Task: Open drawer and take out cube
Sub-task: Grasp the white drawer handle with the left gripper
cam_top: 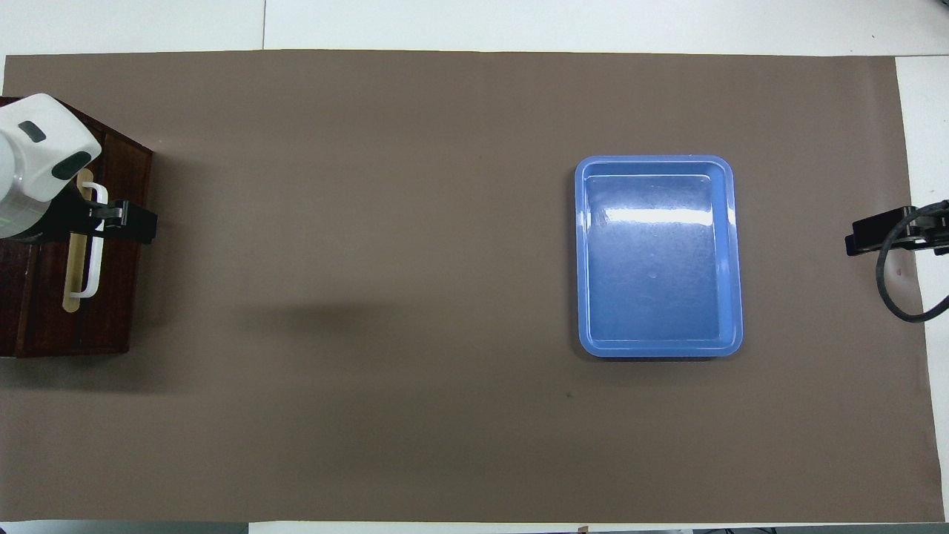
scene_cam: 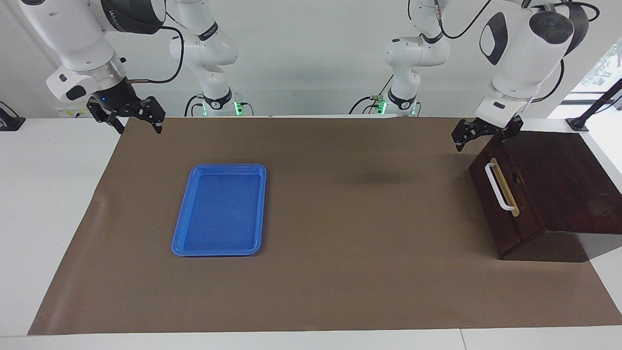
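The drawer (scene_cam: 505, 204) sits closed in its dark wooden box (scene_cam: 559, 180) at the left arm's end of the tabletop (scene_cam: 340, 272), so the cube is hidden, presumably inside. The left end effector (scene_cam: 486, 135), fingers spread, hangs over the box's top edge, likely lining up on the white handle (scene_cam: 498, 187). The right end effector (scene_cam: 130, 116) waits spread over the brown mat's (scene_cam: 340, 218) edge. A blue tray (scene_cam: 221, 210) lies empty, brown mat around

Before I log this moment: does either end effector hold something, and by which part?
Nothing is held. The left end effector hangs open above the drawer; the right end effector waits open.
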`<act>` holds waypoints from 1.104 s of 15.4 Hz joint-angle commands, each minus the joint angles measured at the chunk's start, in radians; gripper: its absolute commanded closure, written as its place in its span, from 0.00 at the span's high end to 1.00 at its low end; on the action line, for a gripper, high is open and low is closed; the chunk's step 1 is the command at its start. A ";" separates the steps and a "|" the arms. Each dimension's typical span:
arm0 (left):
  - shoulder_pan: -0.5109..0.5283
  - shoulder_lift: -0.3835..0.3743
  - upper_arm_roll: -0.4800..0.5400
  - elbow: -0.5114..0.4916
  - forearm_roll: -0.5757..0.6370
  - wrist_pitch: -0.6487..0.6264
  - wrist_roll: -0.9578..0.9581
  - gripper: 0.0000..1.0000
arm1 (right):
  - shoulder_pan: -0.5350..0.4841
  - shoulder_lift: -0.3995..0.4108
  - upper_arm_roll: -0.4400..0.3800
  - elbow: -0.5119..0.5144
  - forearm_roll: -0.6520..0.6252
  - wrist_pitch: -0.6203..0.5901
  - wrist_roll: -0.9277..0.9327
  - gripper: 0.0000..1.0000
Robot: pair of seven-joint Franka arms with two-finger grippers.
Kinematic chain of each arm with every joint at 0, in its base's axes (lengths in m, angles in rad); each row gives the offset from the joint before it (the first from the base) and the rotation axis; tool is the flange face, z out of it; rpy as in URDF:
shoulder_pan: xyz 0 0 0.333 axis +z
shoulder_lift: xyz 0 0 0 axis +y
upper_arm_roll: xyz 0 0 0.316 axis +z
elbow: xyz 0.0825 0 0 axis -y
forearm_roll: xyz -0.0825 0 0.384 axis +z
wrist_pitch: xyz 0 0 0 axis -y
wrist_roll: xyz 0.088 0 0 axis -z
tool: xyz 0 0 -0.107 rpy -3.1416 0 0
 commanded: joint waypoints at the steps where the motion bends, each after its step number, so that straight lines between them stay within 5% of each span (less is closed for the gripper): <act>1: -0.020 0.018 0.008 -0.079 0.108 0.088 0.002 1.00 | -0.015 -0.024 0.012 -0.031 -0.014 0.021 0.021 1.00; 17: 0.046 0.099 0.012 -0.162 0.250 0.302 0.003 1.00 | -0.018 -0.021 0.012 -0.025 -0.008 0.023 0.020 1.00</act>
